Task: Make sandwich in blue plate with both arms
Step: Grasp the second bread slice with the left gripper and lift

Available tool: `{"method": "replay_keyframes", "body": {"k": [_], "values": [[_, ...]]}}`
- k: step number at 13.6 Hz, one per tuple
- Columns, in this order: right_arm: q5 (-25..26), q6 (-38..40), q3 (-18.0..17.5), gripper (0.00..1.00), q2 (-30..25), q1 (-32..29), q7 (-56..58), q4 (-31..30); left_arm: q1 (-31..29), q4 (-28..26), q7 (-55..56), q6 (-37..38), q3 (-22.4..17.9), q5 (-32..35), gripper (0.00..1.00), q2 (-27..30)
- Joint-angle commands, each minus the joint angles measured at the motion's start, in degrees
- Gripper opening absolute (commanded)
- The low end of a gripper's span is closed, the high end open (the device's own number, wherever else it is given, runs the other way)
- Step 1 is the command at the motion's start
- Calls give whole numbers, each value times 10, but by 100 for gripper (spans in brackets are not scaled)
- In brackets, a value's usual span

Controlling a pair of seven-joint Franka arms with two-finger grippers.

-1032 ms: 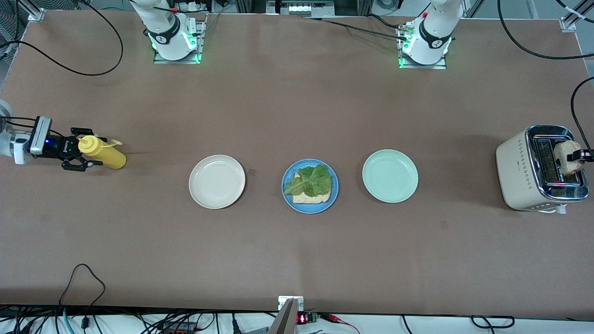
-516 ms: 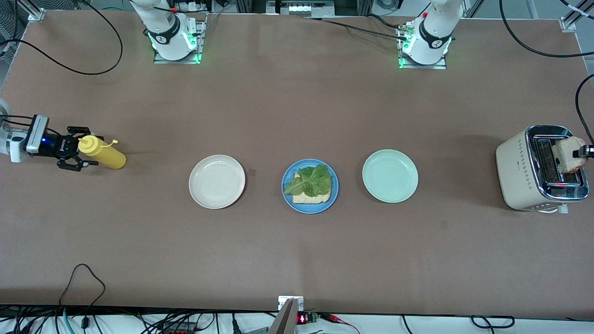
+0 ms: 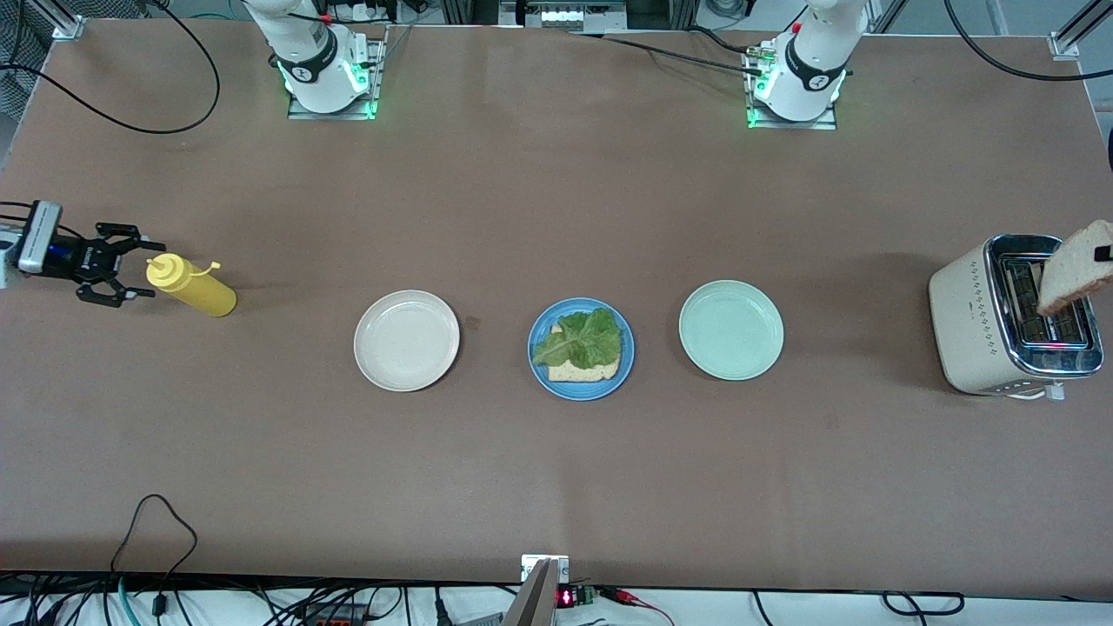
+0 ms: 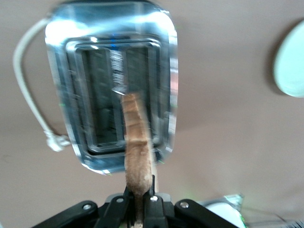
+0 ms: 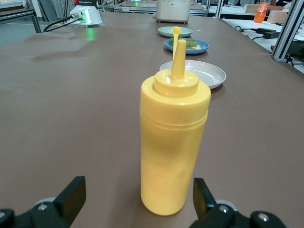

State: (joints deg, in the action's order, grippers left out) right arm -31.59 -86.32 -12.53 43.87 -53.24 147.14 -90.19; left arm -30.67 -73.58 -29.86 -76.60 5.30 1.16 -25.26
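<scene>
The blue plate [image 3: 581, 393] sits mid-table between two other plates. On it lies a bread slice [image 3: 584, 372] with a green lettuce leaf [image 3: 581, 337] on top. My left gripper [image 4: 139, 195] is shut on a second bread slice [image 4: 137, 152] and holds it on edge over the toaster [image 4: 71, 95]; that slice [image 3: 1076, 268] is clear of the slots. At the right arm's end of the table, my right gripper [image 3: 129, 265] is open and stands a little apart from the upright yellow squeeze bottle [image 3: 193, 292], facing it. The bottle [image 5: 175, 142] touches neither finger.
A cream-white plate [image 3: 406, 340] lies beside the blue plate toward the right arm's end, and a mint-green plate [image 3: 730, 329] toward the left arm's end. The cream and chrome toaster [image 3: 965, 322] stands at the left arm's end. Cables run along the table's edges.
The left gripper has lifted the bread slice up out of the toaster slot. The right gripper has backed away from the yellow bottle toward the table's end, still open.
</scene>
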Motion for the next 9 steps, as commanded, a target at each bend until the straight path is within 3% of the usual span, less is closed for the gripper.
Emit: {"method": "replay_keyframes", "body": {"k": [1, 4, 7, 9], "values": [[10, 65, 17, 100, 5, -2, -10, 71, 24, 29, 0, 49, 43, -2, 1, 6], [9, 133, 15, 100, -7, 5, -119, 115, 32, 18, 85, 72, 104, -35, 1, 14], [10, 157, 14, 100, -49, 37, -217, 134, 35, -36, 166, 60, 117, -149, 1, 13], [13, 171, 14, 100, -102, 57, -300, 134, 79, -51, 220, 31, 117, -176, 1, 12]]}}
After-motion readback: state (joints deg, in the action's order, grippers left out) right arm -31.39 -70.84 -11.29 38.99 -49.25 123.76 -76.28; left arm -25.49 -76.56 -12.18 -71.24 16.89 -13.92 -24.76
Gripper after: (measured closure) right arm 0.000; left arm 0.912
